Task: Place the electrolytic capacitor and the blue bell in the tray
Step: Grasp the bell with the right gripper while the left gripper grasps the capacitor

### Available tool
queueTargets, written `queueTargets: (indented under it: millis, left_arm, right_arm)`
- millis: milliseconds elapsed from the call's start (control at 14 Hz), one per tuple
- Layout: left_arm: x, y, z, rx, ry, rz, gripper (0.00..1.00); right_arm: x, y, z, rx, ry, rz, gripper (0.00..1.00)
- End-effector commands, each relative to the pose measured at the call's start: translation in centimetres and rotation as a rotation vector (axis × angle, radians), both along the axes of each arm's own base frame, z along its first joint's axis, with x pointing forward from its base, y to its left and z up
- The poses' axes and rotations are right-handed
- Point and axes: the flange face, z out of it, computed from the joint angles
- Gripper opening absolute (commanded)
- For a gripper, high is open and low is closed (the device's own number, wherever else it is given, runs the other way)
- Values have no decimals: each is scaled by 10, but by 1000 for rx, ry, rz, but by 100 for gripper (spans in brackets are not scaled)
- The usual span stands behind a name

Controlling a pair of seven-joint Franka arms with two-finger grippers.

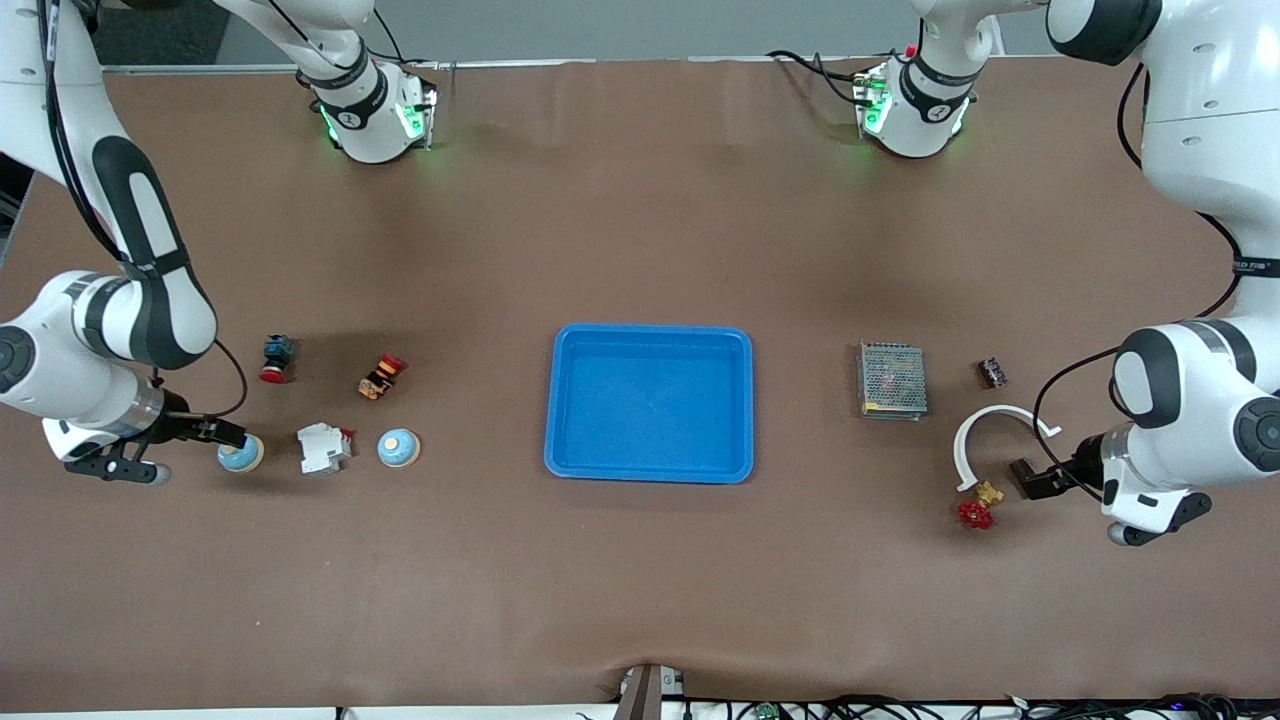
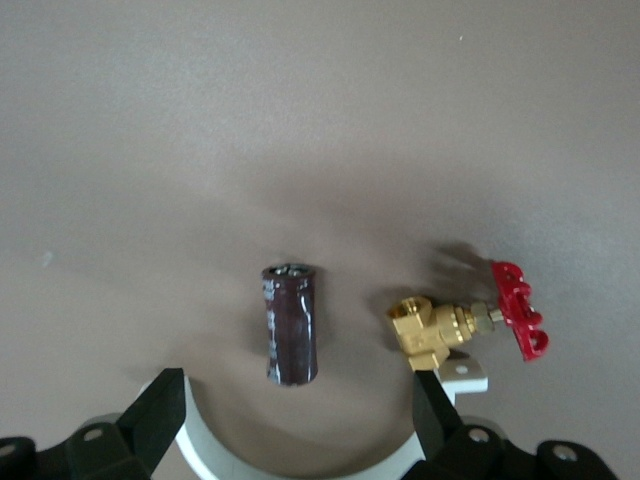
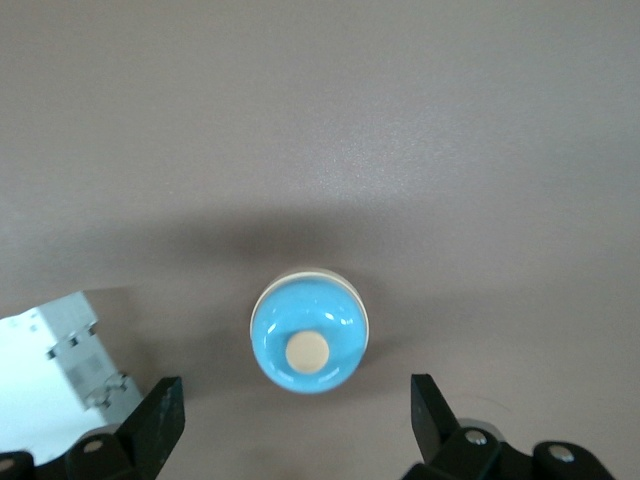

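The bright-blue tray (image 1: pixel 648 329) lies mid-table with nothing in it. The dark electrolytic capacitor (image 1: pixel 991 372) (image 2: pixel 290 322) lies on its side toward the left arm's end. My left gripper (image 1: pixel 1035 478) (image 2: pixel 297 396) hangs open over the table beside a white curved piece, holding nothing. One blue bell (image 1: pixel 242 456) (image 3: pixel 308 335) stands toward the right arm's end. My right gripper (image 1: pixel 228 437) (image 3: pixel 296 390) hovers open right at that bell, with nothing between its fingers. A second blue bell (image 1: pixel 398 447) stands closer to the tray.
A metal mesh box (image 1: pixel 891 379) sits between tray and capacitor. The white curved piece (image 1: pixel 961 461) and a brass valve with red handle (image 1: pixel 977 507) (image 2: pixel 460 325) lie by the left gripper. A white breaker (image 1: pixel 324 447) (image 3: pixel 50 360) stands between the bells, two red-capped switches (image 1: pixel 277 358) (image 1: pixel 382 376) farther back.
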Motion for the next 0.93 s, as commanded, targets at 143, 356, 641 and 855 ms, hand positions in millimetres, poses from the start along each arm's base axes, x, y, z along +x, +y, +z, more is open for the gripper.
queueTargets:
  millis: [143, 356, 641, 855]
  left_arm:
    - [7, 0, -16, -5, -16, -3, 100]
    - [7, 0, -30, -5, -19, -3, 100]
    - [5, 1, -47, -3, -9, 6, 100]
    - [4, 1, -54, -2, 0, 7, 100]
  right_arm:
    - [8, -5, -23, -4, -7, 14, 100]
    - [8, -5, -35, -4, -6, 15, 100]
    - [11, -6, -47, -8, -32, 14, 100]
    - [11, -6, -55, -8, -32, 16, 100]
